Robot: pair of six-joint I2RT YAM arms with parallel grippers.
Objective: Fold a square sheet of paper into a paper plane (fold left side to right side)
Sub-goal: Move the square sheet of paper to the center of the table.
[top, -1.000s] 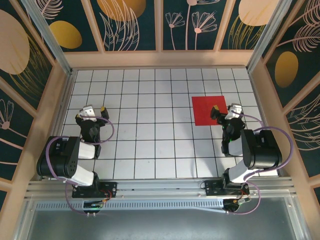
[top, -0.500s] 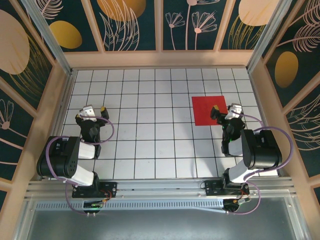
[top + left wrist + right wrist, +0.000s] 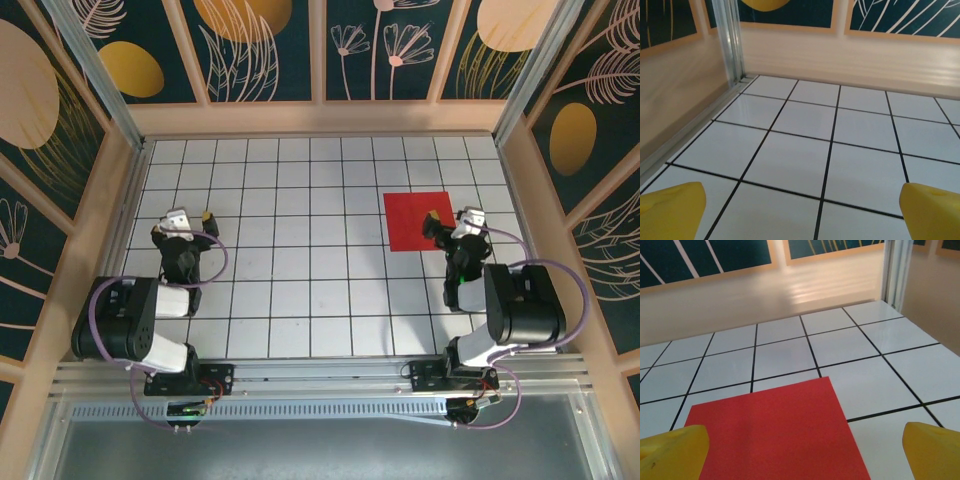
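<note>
Right wrist view: my right gripper gapes wide, yellow fingertips gripping nothing, above the near right part of the square sheet of paper, which lies flat on the gridded table. My left gripper is equally spread and empty, well apart from the sheet.

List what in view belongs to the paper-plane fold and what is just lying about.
Belongs to the job:
- square sheet of red paper, flat and unfolded
- right gripper, open, by the sheet's right edge
- left gripper, open, far from the sheet

Just there:
- white tiled table
- leaf-patterned walls
</note>
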